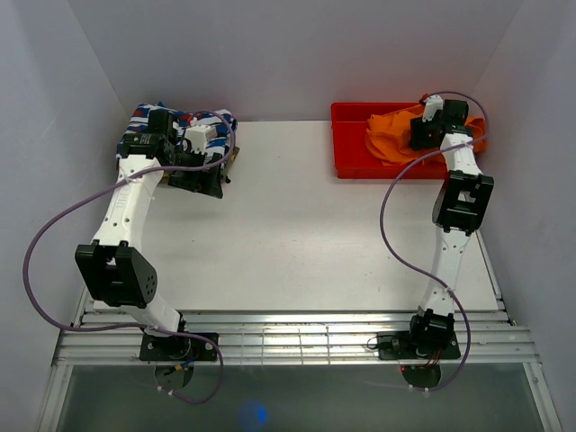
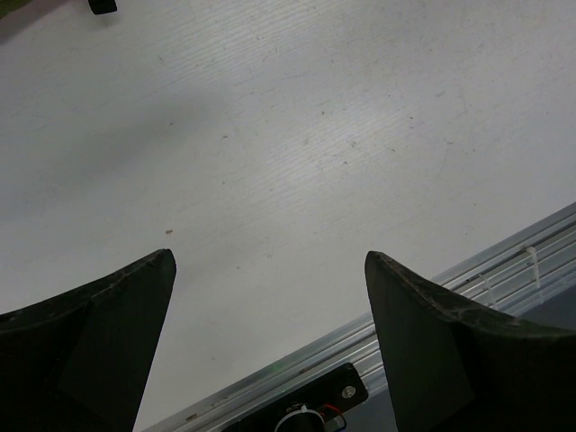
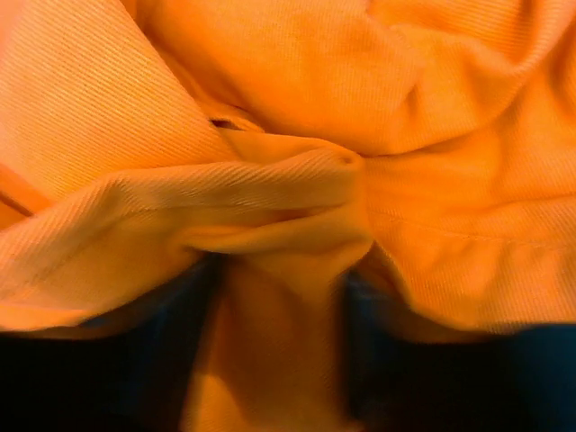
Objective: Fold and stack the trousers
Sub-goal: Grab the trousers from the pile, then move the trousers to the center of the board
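Observation:
The bright-orange trousers (image 1: 389, 137) lie bunched in the red tray (image 1: 346, 144) at the back right. My right gripper (image 1: 421, 135) is down in the heap. In the right wrist view the trousers (image 3: 270, 108) fill the picture, and the gripper (image 3: 279, 297) is closing on a fold of the cloth that stands between its two dark fingers (image 3: 171, 351). My left gripper (image 1: 200, 178) is open and empty over the table at the back left. In the left wrist view the gripper (image 2: 268, 254) shows only bare white table (image 2: 297, 135) between its fingers.
A stack of blue, white and red patterned folded clothes (image 1: 216, 120) lies at the back left, just behind my left gripper. White walls close in the back and both sides. A metal rail (image 1: 297, 337) runs along the near edge by the arm bases.

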Robot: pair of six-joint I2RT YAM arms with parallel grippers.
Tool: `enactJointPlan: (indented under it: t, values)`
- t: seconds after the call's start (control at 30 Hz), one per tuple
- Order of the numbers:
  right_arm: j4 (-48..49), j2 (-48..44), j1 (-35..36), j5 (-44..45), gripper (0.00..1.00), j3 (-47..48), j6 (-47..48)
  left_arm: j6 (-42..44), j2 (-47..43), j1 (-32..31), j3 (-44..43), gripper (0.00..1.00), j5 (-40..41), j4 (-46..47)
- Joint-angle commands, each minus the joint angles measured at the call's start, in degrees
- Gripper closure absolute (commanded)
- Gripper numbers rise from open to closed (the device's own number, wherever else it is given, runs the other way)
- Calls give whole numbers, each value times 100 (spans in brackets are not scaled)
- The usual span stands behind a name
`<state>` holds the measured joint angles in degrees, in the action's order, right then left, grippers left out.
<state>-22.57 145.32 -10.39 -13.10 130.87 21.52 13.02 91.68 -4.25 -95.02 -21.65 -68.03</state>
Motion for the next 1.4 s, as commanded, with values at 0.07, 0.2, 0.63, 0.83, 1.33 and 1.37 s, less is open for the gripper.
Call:
enactJointPlan:
  t: [0.07, 0.2, 0.63, 0.83, 1.33, 1.37]
  values:
    - [-160, 234, 73, -332, 90, 167, -113, 26, 87, 3, -341, 2, 135, -272]
    - [76, -448, 64, -728, 92, 194, -638, -18, 148, -6, -324, 2, -14, -193]
    - [2291, -2973, 46, -1511, 92, -106, -3240, 70, 333, 3, -429, 2, -208, 88]
    - [2871, -3957, 37, -1722, 92, -70, -4146, -53, 210, 73, -306, 2, -94, 430]
    - [2846, -6594, 406, -2968, 92, -2701, -4657, -695, 122, 416, -526, 2, -805, 756]
    - [2628, -6865, 633, -3040, 92, -3011, -4535, -695, 61, 416, -526, 2, -858, 765]
